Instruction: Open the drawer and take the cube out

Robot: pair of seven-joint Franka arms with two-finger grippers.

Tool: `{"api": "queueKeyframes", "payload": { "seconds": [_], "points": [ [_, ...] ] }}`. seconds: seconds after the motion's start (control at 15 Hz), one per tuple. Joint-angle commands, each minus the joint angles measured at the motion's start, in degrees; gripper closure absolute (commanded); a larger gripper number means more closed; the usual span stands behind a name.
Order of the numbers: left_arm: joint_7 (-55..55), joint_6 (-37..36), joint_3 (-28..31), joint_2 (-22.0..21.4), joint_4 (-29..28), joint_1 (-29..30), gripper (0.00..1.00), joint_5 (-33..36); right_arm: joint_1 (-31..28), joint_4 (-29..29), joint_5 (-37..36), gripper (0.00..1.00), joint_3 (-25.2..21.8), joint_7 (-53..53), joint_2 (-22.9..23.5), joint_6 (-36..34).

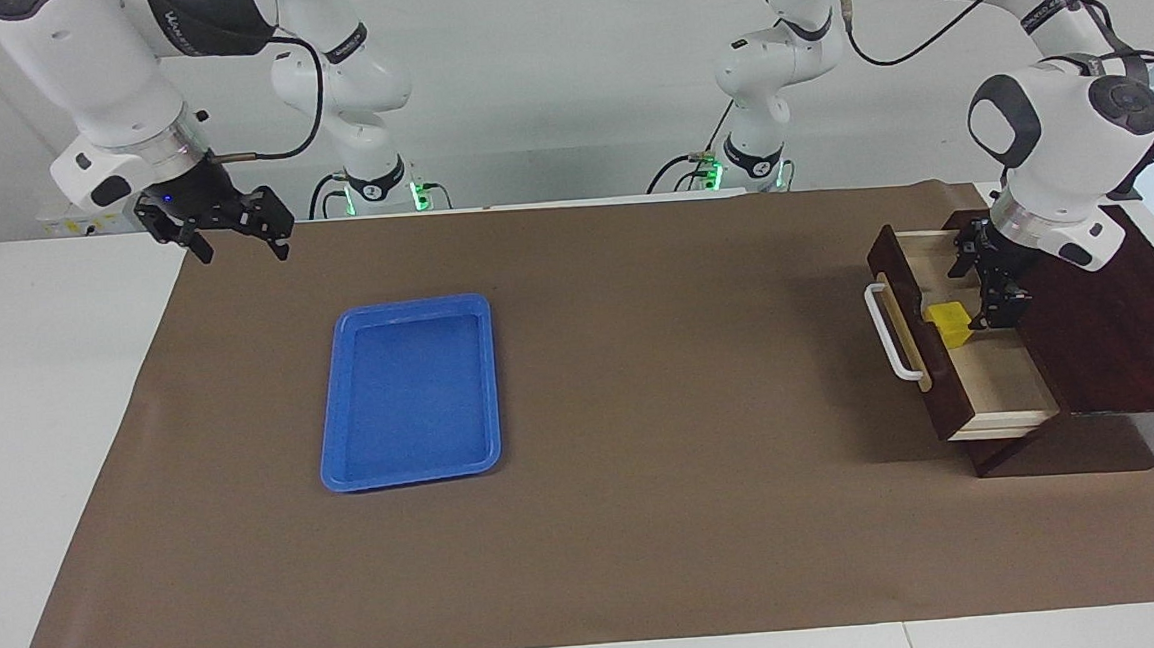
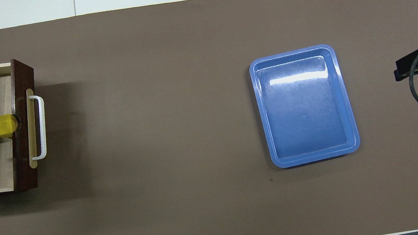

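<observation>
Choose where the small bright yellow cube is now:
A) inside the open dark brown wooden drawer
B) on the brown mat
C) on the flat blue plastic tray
A: the small bright yellow cube lies on the pale floor of the pulled-out dark brown wooden drawer, close to its front panel.

The drawer has a dark brown front with a white bar handle on a pale brass-coloured strip, and its interior is pale wood with a faint grain. The cube in it is bright yellow. The box shares the same dark reddish brown. The tray is plain glossy blue. A matte brown mat covers the white table. Both arms are white with black grippers.
</observation>
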Motion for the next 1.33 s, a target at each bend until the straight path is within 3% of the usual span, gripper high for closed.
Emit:
{"api": "queueKeyframes", "payload": {
  "seconds": [0.0, 0.47, 1.27],
  "points": [
    [-1.9, 0.8, 0.0, 1.0, 1.1, -0.3, 0.00, -0.7, -0.7, -1.3, 1.0, 0.00, 0.5, -0.5, -1.3, 0.3],
    [-9.6, 1.5, 0.0, 2.6, 1.9, -1.7, 0.00, -0.7, -0.6, -1.4, 1.0, 0.00, 0.6, -0.5, -1.3, 0.1],
    [-10.0, 2.1, 0.0, 2.5, 1.2, -0.9, 0.05, -0.5, -0.7, -1.1, 1.0, 0.00, 0.6, -0.5, -1.2, -0.6]
  ]
}}
